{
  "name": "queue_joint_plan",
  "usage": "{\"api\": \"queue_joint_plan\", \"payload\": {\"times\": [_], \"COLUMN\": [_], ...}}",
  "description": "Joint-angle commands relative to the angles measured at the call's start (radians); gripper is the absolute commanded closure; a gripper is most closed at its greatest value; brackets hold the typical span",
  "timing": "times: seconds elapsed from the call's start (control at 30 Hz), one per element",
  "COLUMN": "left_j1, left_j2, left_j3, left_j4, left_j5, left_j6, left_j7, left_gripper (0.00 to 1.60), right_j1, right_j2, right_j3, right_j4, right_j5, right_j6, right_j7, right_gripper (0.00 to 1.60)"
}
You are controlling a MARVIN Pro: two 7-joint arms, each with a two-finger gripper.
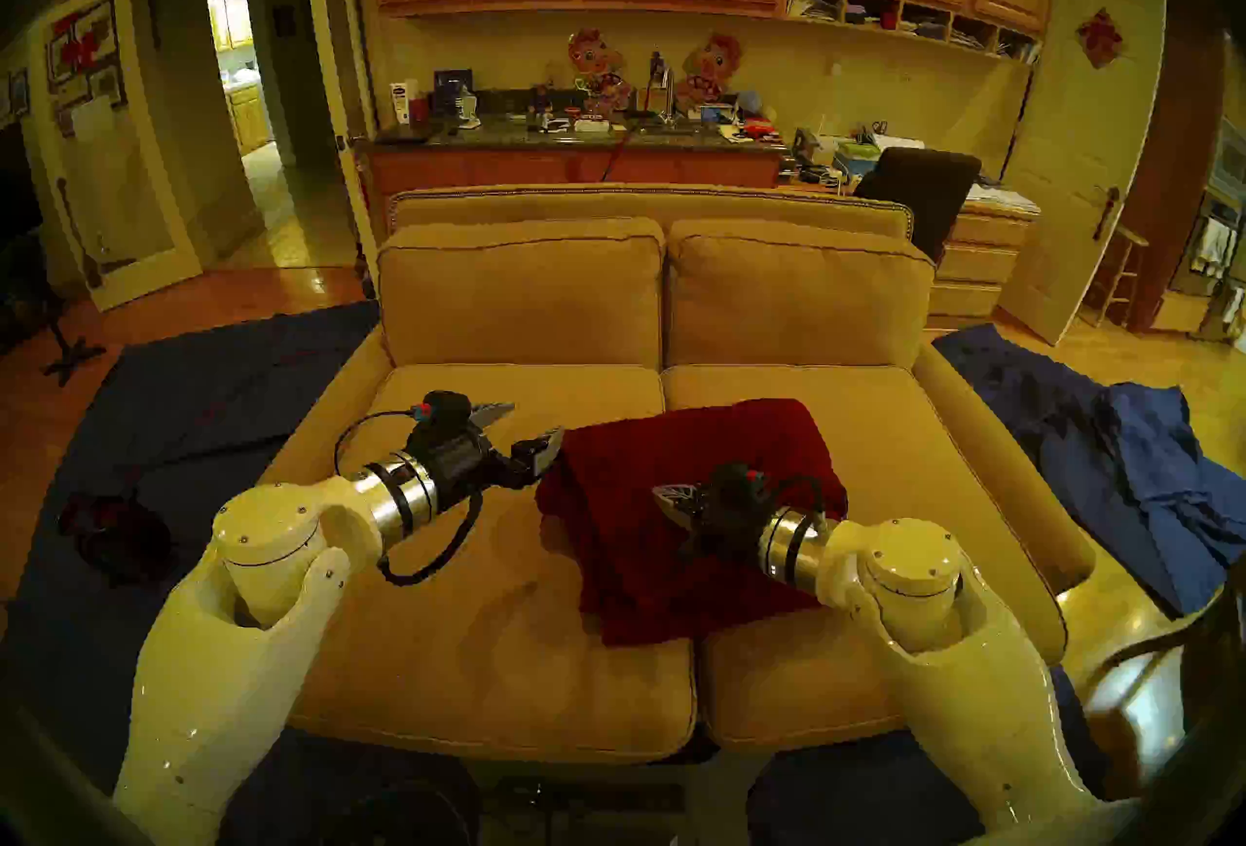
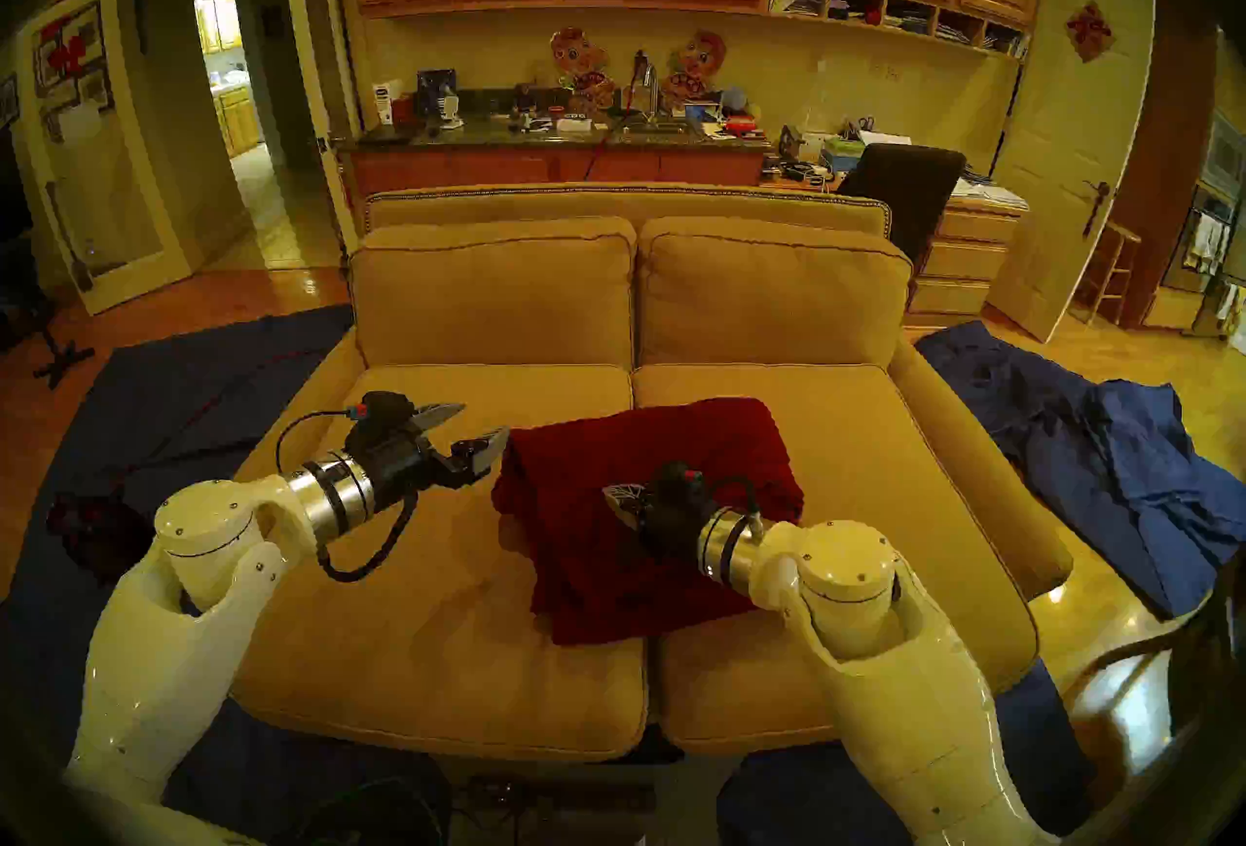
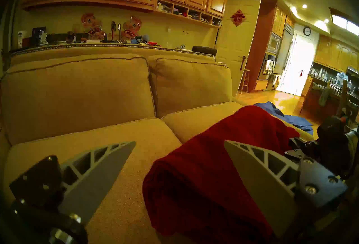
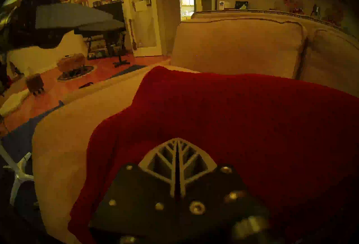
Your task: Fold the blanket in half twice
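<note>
The dark red blanket [image 1: 708, 440] [image 2: 647, 447] lies folded into a thick, roughly square stack across the seam of the tan sofa's two seat cushions. My left gripper [image 1: 532, 420] [image 2: 484, 420] is open, just left of the blanket's far left corner, with nothing between its fingers; in its own view, the blanket [image 3: 204, 169] lies under the right finger. My right gripper [image 1: 657, 490] [image 2: 607, 490] hovers low over the middle of the blanket, pointing left. In the right wrist view its fingers [image 4: 177, 139] are pressed together with no cloth between them, above the blanket [image 4: 233, 111].
The sofa's seat cushions [image 1: 472, 622] and back cushions [image 1: 526, 298] surround the blanket. Dark blue cloths lie on the floor at the left [image 1: 202, 393] and right [image 1: 1112, 453] of the sofa. A small dark red heap [image 1: 114, 528] lies on the left cloth.
</note>
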Motion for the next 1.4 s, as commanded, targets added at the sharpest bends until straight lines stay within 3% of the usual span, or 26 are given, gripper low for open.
{"api": "queue_joint_plan", "payload": {"times": [0.0, 0.17, 0.47, 0.77, 1.13, 1.37], "left_j1": [-0.008, -0.008, -0.008, -0.008, -0.008, -0.008], "left_j2": [0.002, 0.002, 0.001, 0.000, 0.000, -0.001], "left_j3": [-0.003, -0.003, -0.003, -0.004, -0.004, -0.004], "left_j4": [-0.011, -0.010, -0.009, -0.009, -0.010, -0.010], "left_j5": [0.001, 0.002, 0.002, 0.003, 0.003, 0.004], "left_j6": [0.002, 0.002, 0.000, 0.001, 0.002, 0.002], "left_j7": [0.002, 0.001, 0.000, -0.001, -0.001, -0.001], "left_gripper": [0.00, 0.00, 0.00, 0.00, 0.00, 0.00], "right_j1": [-0.016, -0.027, 0.029, 0.049, -0.006, 0.005], "right_j2": [0.028, 0.017, -0.022, -0.023, -0.011, -0.011], "right_j3": [-0.005, 0.023, 0.110, 0.245, 0.363, 0.459], "right_j4": [-0.006, -0.034, -0.115, -0.206, -0.221, -0.186], "right_j5": [-0.013, 0.025, 0.109, 0.200, 0.228, 0.241], "right_j6": [-0.012, -0.018, -0.050, -0.028, -0.031, -0.044], "right_j7": [0.016, 0.029, 0.041, 0.049, 0.065, 0.058], "right_gripper": [1.60, 1.60, 1.60, 1.60, 1.60, 1.60]}}
